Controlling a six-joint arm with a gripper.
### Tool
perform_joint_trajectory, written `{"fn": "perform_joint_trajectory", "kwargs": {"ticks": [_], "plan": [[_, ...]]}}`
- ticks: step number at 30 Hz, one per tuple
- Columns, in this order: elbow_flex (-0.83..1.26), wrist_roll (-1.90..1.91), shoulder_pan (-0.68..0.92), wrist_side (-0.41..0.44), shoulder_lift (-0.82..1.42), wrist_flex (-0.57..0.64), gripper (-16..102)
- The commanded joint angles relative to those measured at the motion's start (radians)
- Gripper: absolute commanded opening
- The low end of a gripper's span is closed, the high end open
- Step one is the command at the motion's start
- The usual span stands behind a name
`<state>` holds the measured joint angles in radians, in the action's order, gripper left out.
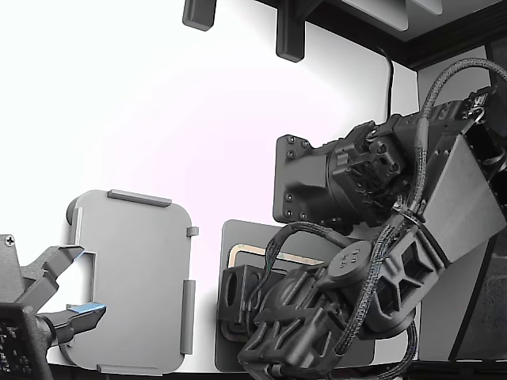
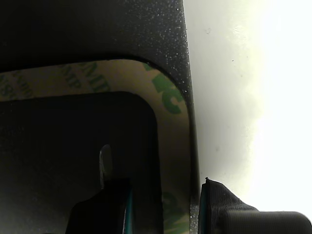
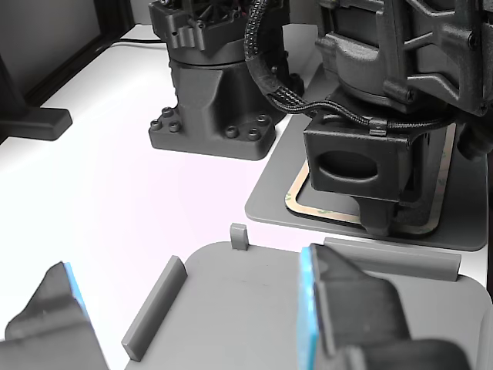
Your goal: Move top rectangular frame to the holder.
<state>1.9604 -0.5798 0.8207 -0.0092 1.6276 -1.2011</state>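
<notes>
The frame (image 1: 255,253) is seen low and right of centre in the exterior view, lying flat on a dark slab (image 1: 227,237), with most of it hidden behind the arm (image 1: 348,301). Only a beige strip along its upper edge shows there. In the other view the frame (image 3: 294,199) lies in the right half of the picture on the same slab (image 3: 266,204), with the arm's dark body pressed down over its middle.

In the wrist view a rounded corner of the frame (image 2: 171,112) fills the middle, its beige band marked with green patches. The gripper (image 2: 165,195) is set astride the band at the lower edge of the picture: one finger (image 2: 105,207) stands inside the open centre and the other finger (image 2: 222,204) stands outside the slab's edge. The jaws are spread apart, and no grasp on the band is seen.

The holder (image 1: 135,277) lies at the lower left of the exterior view, light grey with raised tabs, well apart from the frame. In the other view the holder (image 3: 231,308) is seen along the bottom. A second gripper (image 1: 67,297) with blue pads hangs over the holder's left edge in the exterior view.
</notes>
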Motion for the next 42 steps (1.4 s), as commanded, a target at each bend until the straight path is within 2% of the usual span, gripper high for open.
{"fn": "perform_joint_trajectory", "kwargs": {"ticks": [1,14,16,19,25,30,38,42], "plan": [[-0.017,-0.002,-0.017,-0.003,0.025,0.008,52],[-0.018,-0.005,-0.023,-0.006,0.011,0.012,44],[-0.018,0.003,-0.023,-0.002,0.011,0.012,37],[-0.015,0.011,-0.023,0.008,0.009,0.02,18],[-0.028,0.023,-0.025,0.025,0.005,0.018,-10],[-0.077,0.038,-0.025,0.02,0.003,-0.034,-10],[-0.299,0.178,-0.031,0.026,0.054,-0.253,-11],[-0.339,0.235,-0.064,-0.005,0.14,-0.281,-11]]}}
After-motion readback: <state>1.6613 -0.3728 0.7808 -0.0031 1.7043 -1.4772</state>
